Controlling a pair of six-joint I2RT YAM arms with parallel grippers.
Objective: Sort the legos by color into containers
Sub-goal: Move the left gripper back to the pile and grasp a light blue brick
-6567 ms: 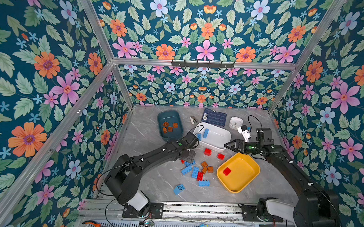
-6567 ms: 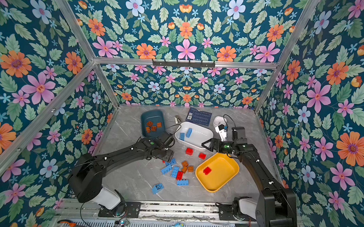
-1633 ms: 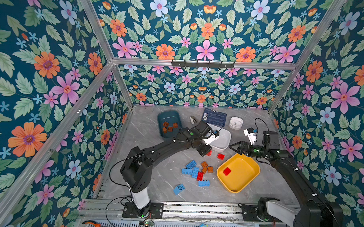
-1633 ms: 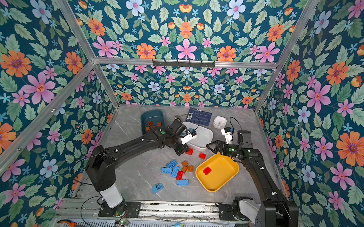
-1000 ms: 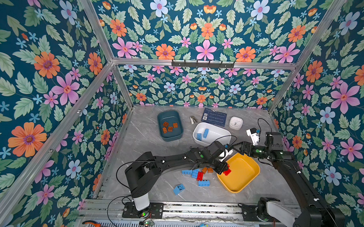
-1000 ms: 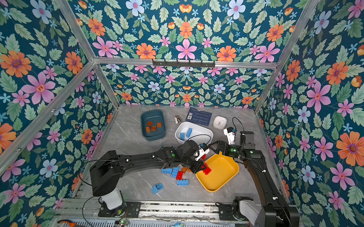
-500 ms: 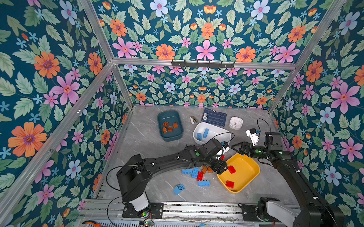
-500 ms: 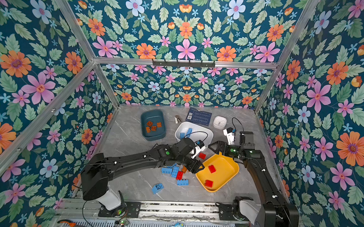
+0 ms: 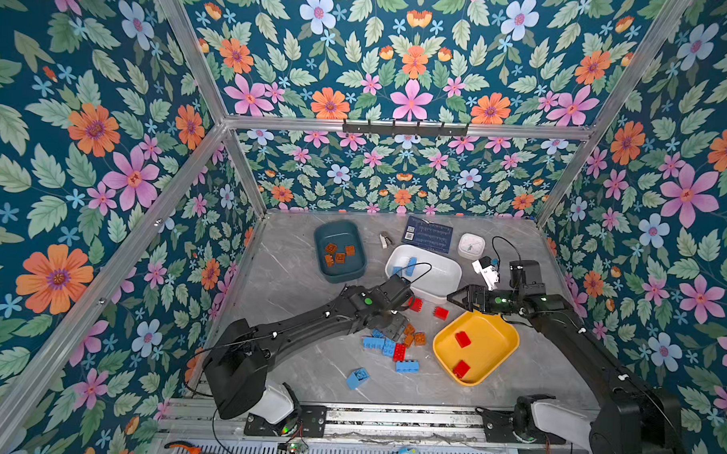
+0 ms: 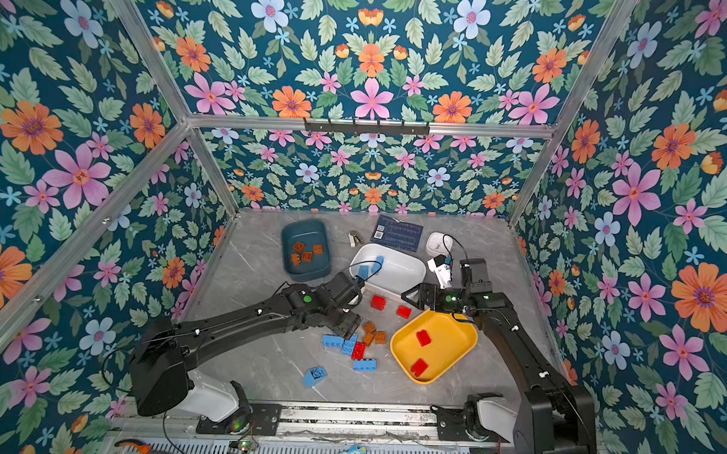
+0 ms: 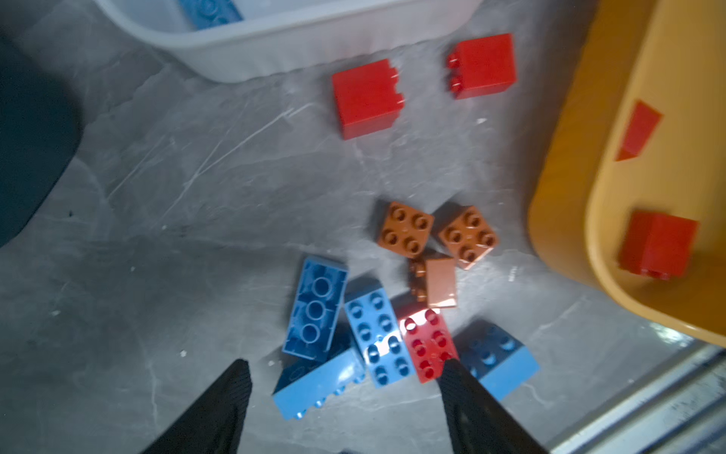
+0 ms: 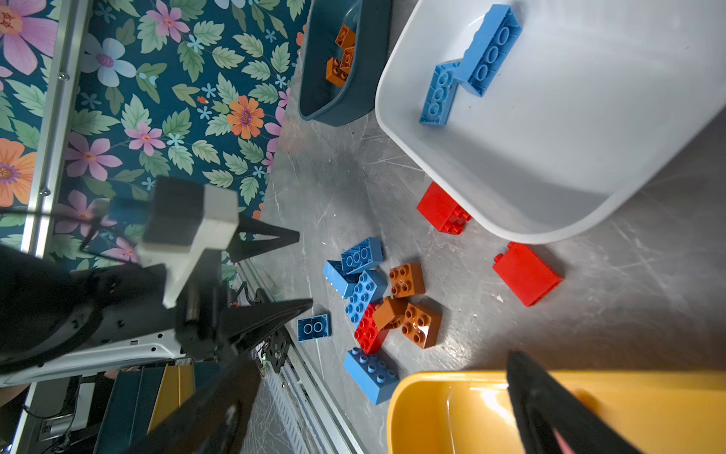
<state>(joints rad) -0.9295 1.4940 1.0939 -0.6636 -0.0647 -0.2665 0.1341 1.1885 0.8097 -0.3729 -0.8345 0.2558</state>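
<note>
Left gripper [image 11: 345, 365]: jaws spread wide, nothing held. It hangs over the mixed pile of legos [image 11: 377, 334], with blue bricks between its fingertips and a red brick [image 11: 428, 342] at one fingertip. Two loose red bricks [image 11: 367, 98] lie ahead of it, near the white tub [image 11: 298, 51]. The yellow tub [image 11: 565, 220] stands beside it. The teal tub [image 9: 317, 251] sits well apart. Right gripper [image 9: 454, 298]: jaws open, empty, at the yellow tub's rim.

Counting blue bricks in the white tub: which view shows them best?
Right wrist view: two blue bricks lie plainly in the white tub. Both top views show them small; left wrist shows only a sliver.
</note>
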